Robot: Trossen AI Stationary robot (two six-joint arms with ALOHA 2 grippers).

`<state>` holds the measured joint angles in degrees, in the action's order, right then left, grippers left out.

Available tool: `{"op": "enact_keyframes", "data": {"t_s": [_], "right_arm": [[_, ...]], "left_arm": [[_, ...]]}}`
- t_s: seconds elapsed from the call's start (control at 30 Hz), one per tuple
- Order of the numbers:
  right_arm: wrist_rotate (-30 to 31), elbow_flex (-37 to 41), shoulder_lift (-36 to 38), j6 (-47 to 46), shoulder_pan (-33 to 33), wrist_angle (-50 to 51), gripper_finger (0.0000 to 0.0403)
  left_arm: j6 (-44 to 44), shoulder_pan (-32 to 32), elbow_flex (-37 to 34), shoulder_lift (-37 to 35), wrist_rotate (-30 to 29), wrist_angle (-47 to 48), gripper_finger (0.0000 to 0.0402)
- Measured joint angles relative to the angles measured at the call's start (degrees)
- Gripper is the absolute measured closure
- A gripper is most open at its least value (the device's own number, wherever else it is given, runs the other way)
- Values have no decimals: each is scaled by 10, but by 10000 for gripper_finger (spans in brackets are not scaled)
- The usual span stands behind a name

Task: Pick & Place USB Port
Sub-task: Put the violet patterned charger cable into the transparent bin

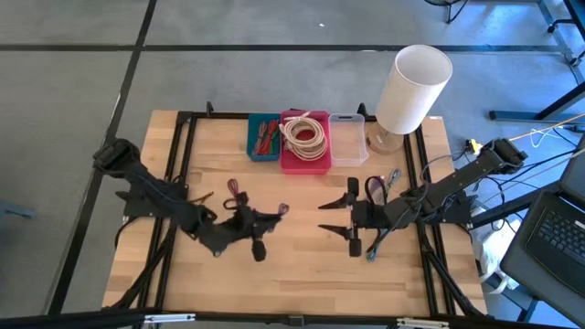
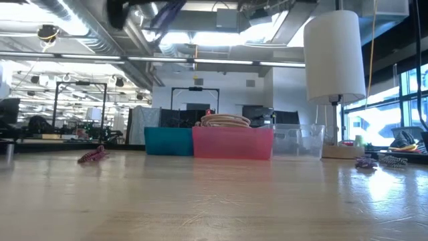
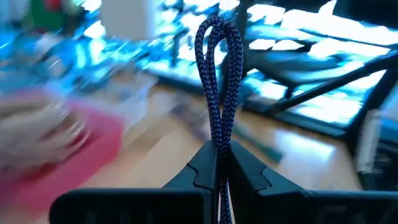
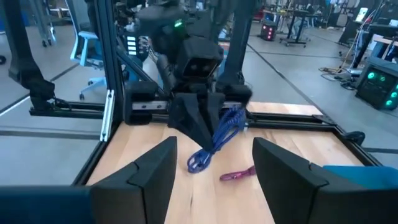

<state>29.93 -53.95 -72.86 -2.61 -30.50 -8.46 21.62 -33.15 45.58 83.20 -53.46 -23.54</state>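
Two arms, from above: the left gripper (image 1: 274, 213) and the right gripper (image 1: 340, 219) face each other over the wooden table (image 1: 302, 265), apart.
Bins from above: blue bin (image 1: 264, 137) with red and green bits, pink bin (image 1: 305, 142) with a coiled pale cord (image 1: 305, 133), and a clear bin (image 1: 347, 140) whose contents I cannot make out, all in a row at the far edge beside a white lamp (image 1: 409, 91).
Loose cables from above: one purple cable (image 1: 237, 191) lies on the table by the left arm.
Table level: only this view shows the bins side on, the cord piled above the pink rim.
Left wrist: fingers clamped tight on a doubled blue braided cable (image 3: 219, 93), its loop standing up between them.
Right wrist: fingers (image 4: 149, 173) spread wide, nothing in them; across the table the blue cable hangs over the table from the other gripper, above a small purple piece (image 4: 236, 175) lying on the wood.
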Motion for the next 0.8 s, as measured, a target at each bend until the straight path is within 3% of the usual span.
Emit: {"op": "enact_keyframes", "data": {"t_s": [0.13, 0.4, 0.57, 0.8], "right_arm": [[-2, 0, -1, 20, 0, -30, 189], [-22, 0, -1, 44, 0, -67, 189], [-21, 0, -1, 47, 0, -73, 189], [-12, 0, -1, 46, 23, -77, 189]], "left_arm": [[-111, 51, -25, 0, 124, -155, 390], [-104, 158, -42, 2, 328, -250, 390], [-117, 179, -41, 2, 391, -290, 390], [-161, 183, -10, 2, 427, -291, 390]]}}
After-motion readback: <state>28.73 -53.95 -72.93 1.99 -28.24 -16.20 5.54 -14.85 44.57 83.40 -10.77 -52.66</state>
